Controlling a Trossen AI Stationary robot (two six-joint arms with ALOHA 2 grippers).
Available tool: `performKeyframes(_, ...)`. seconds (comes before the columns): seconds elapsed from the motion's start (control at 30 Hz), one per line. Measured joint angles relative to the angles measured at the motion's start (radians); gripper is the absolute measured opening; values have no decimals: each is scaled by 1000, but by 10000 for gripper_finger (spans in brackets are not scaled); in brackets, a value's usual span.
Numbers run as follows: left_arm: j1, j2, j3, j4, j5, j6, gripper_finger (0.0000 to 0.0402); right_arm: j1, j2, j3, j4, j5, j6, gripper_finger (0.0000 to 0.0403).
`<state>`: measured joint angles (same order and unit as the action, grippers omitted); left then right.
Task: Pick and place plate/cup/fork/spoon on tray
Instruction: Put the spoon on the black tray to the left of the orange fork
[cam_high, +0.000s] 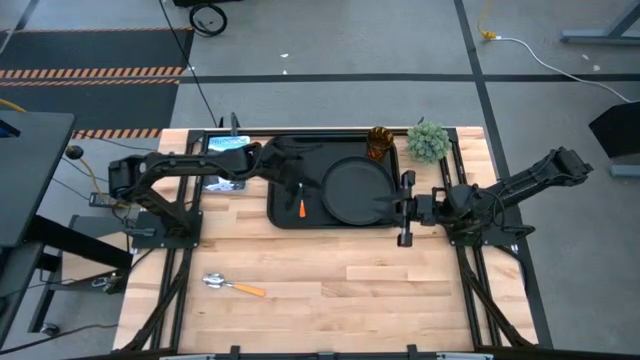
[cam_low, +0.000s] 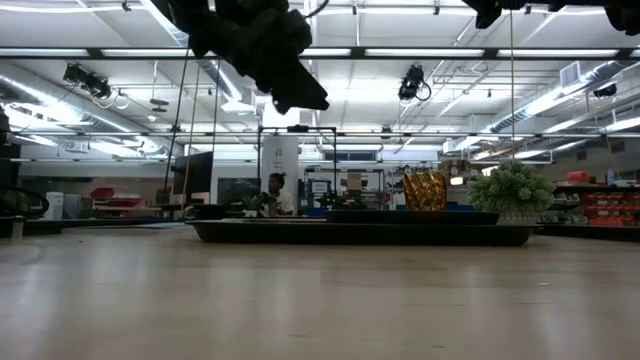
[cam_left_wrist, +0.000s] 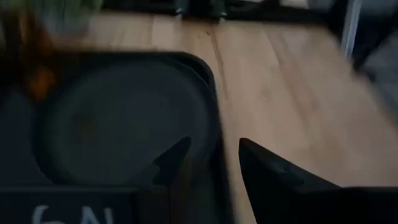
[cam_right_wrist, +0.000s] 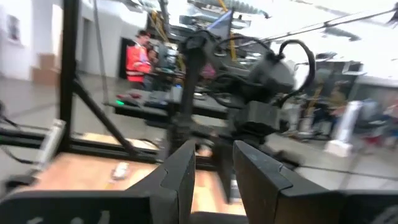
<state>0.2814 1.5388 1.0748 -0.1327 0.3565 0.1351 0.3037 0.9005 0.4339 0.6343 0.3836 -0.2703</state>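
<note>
The black tray (cam_high: 285, 215) lies at the table's far middle. The round black plate (cam_high: 357, 188) rests flat on its right half and shows in the left wrist view (cam_left_wrist: 118, 118). The amber cup (cam_high: 379, 141) stands upright in the tray's far right corner. The fork (cam_high: 303, 206) lies on the tray left of the plate, orange handle toward the near edge. The spoon (cam_high: 232, 286) lies on the bare table at the near left. My left gripper (cam_left_wrist: 211, 158) is open and empty, raised above the tray near the fork. My right gripper (cam_right_wrist: 214, 168) is open and empty above the plate's right part.
A green potted plant (cam_high: 428, 141) stands at the far right, beside the cup. A blue-white picture card (cam_high: 224, 146) lies left of the tray, under the left arm. Bare wood fills the table's near half. A person in an orange vest (cam_right_wrist: 137, 56) stands in the room behind.
</note>
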Motion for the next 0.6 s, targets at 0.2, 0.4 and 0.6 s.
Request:
performKeyframes(0.2,-54,-2,0,-143,46,-402,142,-38,0,0,2,42,-131,116)
performKeyframes(0.4,-218,-2,-1,-366,-128,-651,142,-90,0,0,-6,25,-148,116)
performKeyframes(0.6,-427,-2,-2,-420,-491,-1065,142,-103,31,0,-8,-92,-125,116)
